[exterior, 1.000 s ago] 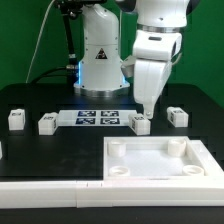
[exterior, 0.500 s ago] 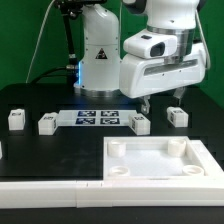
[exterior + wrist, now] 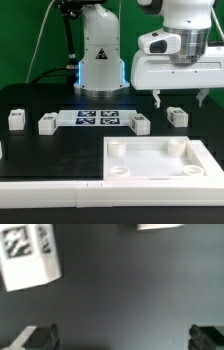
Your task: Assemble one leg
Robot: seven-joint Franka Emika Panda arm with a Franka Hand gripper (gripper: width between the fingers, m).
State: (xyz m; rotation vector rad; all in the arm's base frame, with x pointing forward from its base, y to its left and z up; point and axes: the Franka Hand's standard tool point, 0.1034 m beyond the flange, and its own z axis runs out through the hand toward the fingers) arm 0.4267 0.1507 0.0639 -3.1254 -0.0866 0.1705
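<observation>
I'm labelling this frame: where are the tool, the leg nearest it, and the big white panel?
Tool (image 3: 182,97): exterior view, midway between its fingertips.
Leg (image 3: 177,116): exterior view, top face.
Panel (image 3: 152,161): exterior view, bare flat middle.

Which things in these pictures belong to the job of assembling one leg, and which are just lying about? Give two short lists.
Belonging to the job: the open gripper; the leg nearest it; the white panel with corner sockets, probably where the leg goes.

Just lying about for now: four other legs; the marker board.
</observation>
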